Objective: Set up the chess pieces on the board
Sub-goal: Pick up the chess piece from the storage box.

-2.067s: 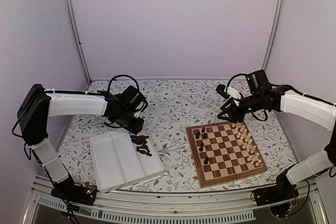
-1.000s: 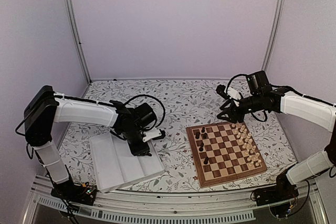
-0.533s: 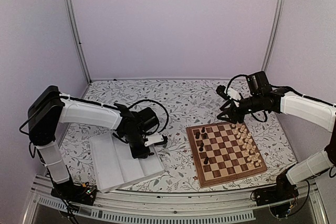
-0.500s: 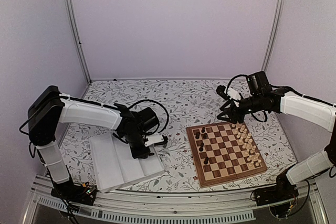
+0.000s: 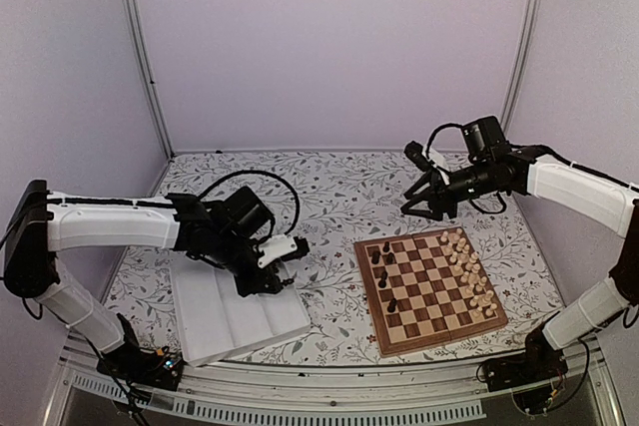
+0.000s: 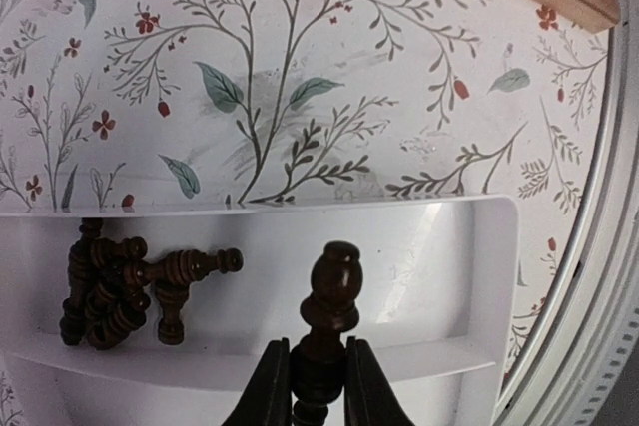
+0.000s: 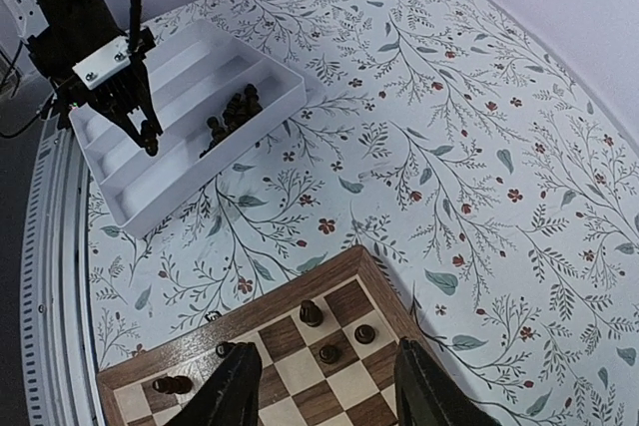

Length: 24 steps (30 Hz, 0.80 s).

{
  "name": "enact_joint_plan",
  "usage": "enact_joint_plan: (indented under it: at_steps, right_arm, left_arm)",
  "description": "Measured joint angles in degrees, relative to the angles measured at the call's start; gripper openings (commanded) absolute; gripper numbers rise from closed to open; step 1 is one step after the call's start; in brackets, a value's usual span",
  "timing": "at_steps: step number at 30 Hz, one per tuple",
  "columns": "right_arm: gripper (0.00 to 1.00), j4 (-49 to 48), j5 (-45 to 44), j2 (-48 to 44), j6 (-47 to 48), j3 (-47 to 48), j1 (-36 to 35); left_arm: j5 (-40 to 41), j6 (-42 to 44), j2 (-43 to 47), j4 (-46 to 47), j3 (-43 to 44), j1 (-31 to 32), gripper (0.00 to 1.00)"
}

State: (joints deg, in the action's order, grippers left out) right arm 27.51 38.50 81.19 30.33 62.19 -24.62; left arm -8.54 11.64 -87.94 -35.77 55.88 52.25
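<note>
My left gripper (image 6: 316, 346) is shut on a dark brown chess piece (image 6: 331, 291), held by its stem above the white tray (image 6: 469, 276). Several more dark pieces (image 6: 120, 286) lie in a heap in that tray. In the top view the left gripper (image 5: 268, 268) hangs over the tray's far right corner. The board (image 5: 431, 291) lies to the right, with cream pieces (image 5: 474, 266) along its right side and a few dark pieces (image 5: 382, 256) on its left. My right gripper (image 7: 329, 366) is open and empty, hovering above the board's far left corner (image 7: 344, 266).
The flowered tablecloth (image 5: 339, 197) covers the table. The tray (image 5: 225, 316) sits at the front left, near the metal rail (image 5: 329, 386) along the table's near edge. Purple walls close in the back and both sides.
My left gripper has closed on a dark piece in the tray after moving toward the table's near edge. The right gripper has drawn up and back from the board's far edge.
</note>
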Motion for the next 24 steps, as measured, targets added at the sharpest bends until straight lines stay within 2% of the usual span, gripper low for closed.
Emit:
enact_joint_plan:
  at_steps: [3,9,14,19,24]
  right_arm:
    - [0.5,1.73,2.23,3.21,-1.27,4.42,-1.4]
    - [0.52,4.33,6.14,11.19,-5.64,13.33,-8.92]
    - [0.53,7.41,11.87,21.99,-9.38,23.47,-15.13]
    - [0.57,10.21,17.05,31.39,-12.5,31.06,-18.6]
    - [0.57,12.15,20.37,35.89,-14.51,36.3,-20.85]
  left_arm:
    - [-2.03,-1.64,3.41,3.61,-2.29,-1.4,0.09]
    - [-5.75,-6.23,11.26,12.72,-8.26,-4.61,0.09]
    - [-8.0,-10.43,16.87,21.2,-12.37,-5.22,0.09]
    - [-9.14,-13.46,18.45,26.58,-14.1,-5.29,0.09]
    - [-9.57,-14.84,18.73,28.68,-14.49,-5.29,0.09]
